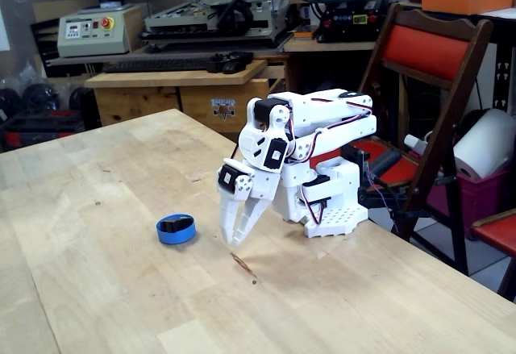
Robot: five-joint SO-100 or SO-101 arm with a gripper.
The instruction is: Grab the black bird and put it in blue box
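Note:
The blue box is a small round blue dish on the wooden table, left of the arm. A dark shape, the black bird, lies inside it; its beak and base are too small to make out. My white gripper points down at the table just right of the dish, a short gap away. Its fingers meet at the tips and hold nothing. The arm is folded back over its base.
The table's right edge runs diagonally just behind the arm's base. A red folding chair and a paper roll stand beyond it. A dark knot mark lies on the wood below the gripper. Workbenches with machines fill the back.

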